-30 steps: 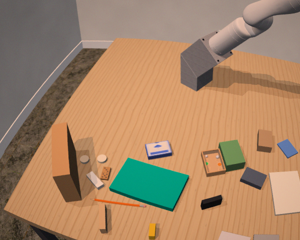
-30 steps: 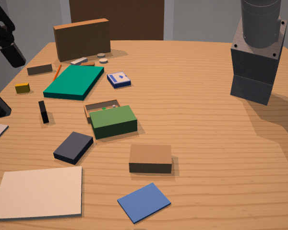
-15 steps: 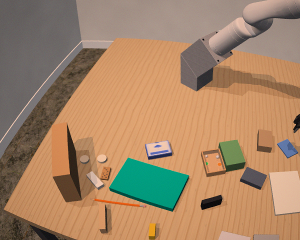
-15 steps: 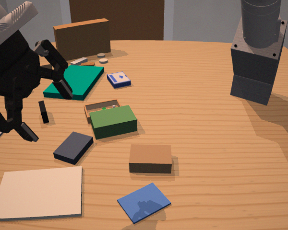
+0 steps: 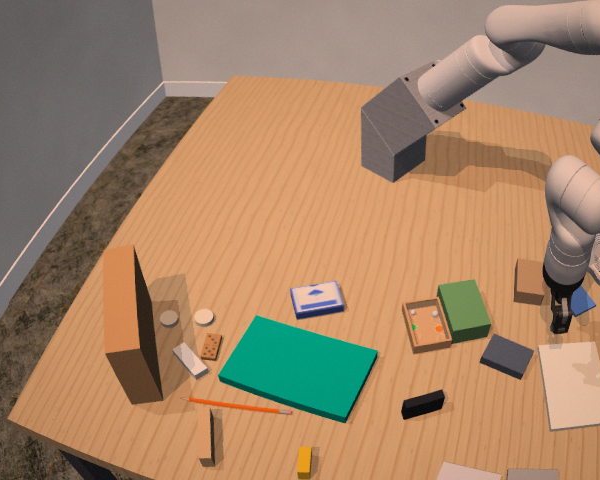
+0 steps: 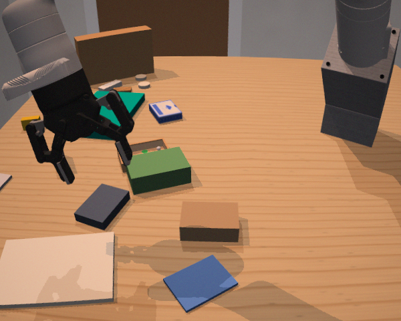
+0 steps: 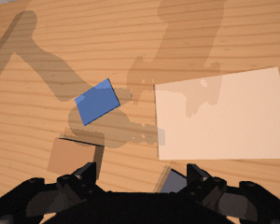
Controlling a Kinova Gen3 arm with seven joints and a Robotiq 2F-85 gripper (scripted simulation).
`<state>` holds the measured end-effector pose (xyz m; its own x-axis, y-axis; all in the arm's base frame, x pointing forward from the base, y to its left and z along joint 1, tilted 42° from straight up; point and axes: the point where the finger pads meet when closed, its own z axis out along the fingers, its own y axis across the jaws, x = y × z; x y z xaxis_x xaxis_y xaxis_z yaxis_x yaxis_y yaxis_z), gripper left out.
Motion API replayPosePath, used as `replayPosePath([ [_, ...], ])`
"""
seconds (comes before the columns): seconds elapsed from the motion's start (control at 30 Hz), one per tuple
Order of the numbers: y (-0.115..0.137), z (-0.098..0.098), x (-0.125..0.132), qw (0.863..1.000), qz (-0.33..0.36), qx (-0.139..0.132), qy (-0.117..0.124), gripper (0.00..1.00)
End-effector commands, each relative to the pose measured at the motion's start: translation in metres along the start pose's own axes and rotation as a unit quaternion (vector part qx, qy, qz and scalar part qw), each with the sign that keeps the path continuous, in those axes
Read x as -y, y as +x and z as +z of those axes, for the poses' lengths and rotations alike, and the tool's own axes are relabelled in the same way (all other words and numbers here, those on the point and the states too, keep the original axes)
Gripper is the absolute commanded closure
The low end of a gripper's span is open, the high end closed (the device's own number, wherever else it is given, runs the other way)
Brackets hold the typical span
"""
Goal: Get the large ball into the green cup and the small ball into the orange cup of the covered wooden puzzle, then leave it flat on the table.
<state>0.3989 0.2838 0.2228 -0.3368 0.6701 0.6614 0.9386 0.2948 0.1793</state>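
Puzzle [image 5: 426,325] touches green block [image 5: 463,310].

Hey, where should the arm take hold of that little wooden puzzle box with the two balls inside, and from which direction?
Probably from above, across its two long walls. The wooden puzzle lies flat and is narrower that way, so the open end effector likely spans it. One long wall sits tight against the green block, so grip near the end that juts past the block, or nudge the puzzle clear first.
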Motion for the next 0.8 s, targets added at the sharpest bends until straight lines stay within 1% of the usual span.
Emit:
replayPosePath([
  [0.0, -0.037, 0.009, -0.001, 0.995, 0.099, -0.008, -0.023, 0.0],
  [0.07, -0.058, 0.012, -0.002, 0.985, 0.168, -0.014, -0.041, 0.0],
  [0.17, -0.089, 0.015, -0.001, 0.962, 0.264, -0.02, -0.068, 0.0],
  [0.3, -0.129, 0.017, 0.004, 0.921, 0.376, -0.024, -0.099, 0.0],
  [0.43, -0.164, 0.017, 0.013, 0.876, 0.465, -0.025, -0.125, 0.0],
  [0.5, -0.164, 0.017, 0.013, 0.876, 0.465, -0.025, -0.125, 0.0],
  [0.53, -0.164, 0.018, 0.016, 0.879, 0.461, -0.022, -0.121, 0.0],
  [0.6, -0.163, 0.015, 0.011, 0.88, 0.457, -0.023, -0.125, 0.0],
  [0.73, -0.163, 0.015, 0.011, 0.88, 0.457, -0.023, -0.125, 0.0],
  [0.77, -0.17, 0.016, 0.017, 0.869, 0.478, -0.022, -0.128, 0.0],
])
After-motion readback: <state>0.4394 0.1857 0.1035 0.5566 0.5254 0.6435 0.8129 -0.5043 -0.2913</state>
